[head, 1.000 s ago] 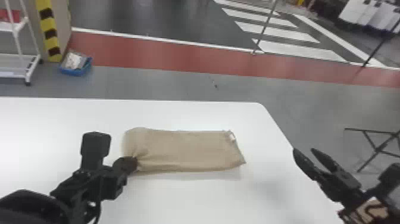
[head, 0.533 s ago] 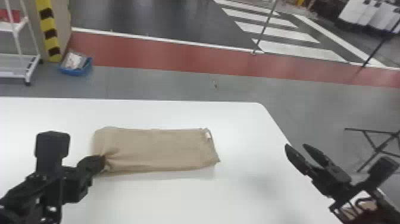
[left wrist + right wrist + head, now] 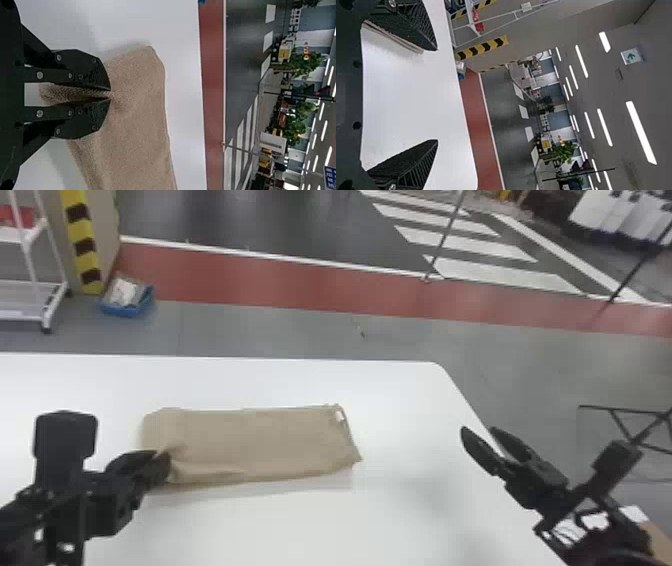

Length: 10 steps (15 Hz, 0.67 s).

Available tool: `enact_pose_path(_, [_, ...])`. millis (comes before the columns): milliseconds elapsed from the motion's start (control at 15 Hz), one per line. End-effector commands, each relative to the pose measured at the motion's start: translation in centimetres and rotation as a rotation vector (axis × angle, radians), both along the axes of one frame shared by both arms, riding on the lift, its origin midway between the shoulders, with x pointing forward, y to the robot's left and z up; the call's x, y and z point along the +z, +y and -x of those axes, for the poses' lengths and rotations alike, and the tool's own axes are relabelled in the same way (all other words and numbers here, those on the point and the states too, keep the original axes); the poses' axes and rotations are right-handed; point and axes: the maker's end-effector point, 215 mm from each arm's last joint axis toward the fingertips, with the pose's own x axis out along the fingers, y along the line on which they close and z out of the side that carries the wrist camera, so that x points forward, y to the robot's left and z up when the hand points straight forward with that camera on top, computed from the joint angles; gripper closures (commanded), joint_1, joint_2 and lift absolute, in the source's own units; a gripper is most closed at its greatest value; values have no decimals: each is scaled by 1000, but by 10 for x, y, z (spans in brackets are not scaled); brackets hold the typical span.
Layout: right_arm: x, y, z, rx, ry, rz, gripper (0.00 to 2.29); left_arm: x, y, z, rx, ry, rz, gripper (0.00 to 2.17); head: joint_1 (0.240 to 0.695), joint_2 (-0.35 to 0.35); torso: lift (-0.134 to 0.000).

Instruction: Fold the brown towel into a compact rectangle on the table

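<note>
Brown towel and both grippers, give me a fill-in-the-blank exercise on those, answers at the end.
The brown towel lies on a table whose top is coloured ____.
In the head view, the left gripper pinches the towel at its ____ end.
The right gripper is not shut but ____.
Beyond the table, the broad band across the floor is coloured ____.

Missing words: white; left; open; red.

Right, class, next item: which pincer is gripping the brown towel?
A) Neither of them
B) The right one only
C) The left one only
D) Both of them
C: the left pincer is closed on a pinched fold of the brown towel, while the right pincer stands open, apart from the cloth, off to its right.
</note>
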Motion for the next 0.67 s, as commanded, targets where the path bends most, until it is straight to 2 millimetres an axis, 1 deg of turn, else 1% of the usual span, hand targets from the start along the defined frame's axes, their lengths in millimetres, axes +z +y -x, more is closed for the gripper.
enact_pose_path(0, [-3,5,-8,2,21,-7,49,32,4,8,-12,-34,-7,134,695,-350,-124])
enact_pose_path(67, [-5,7,-12,6,33,-10,49,44,3,12,-23,-49,-2,130,695,-350,-124])
enact_pose_path(133, [-7,13,-18,14,41,-12,49,55,8,15,-23,-61,-9,130,695,-350,-124])
enact_pose_path(200, [-10,22,-23,26,54,-14,49,60,11,18,-23,-65,-16,130,695,-350,-124])
enact_pose_path(333, [-18,42,-33,40,73,-9,53,66,7,10,-24,-84,-1,134,695,-350,-124])
enact_pose_path(400, [-21,54,-38,50,80,-7,56,62,-1,2,-30,-94,13,137,695,-348,-124])
enact_pose_path(467, [-23,66,-46,56,86,-5,66,64,-13,-8,-43,-134,41,137,695,-338,-124])
enact_pose_path(533, [-26,76,-53,76,97,-24,66,64,-21,-17,-54,-162,55,137,695,-331,-124])
enact_pose_path(600, [-38,89,-59,94,145,-56,66,62,-32,-24,-72,-187,64,134,695,-324,-124])
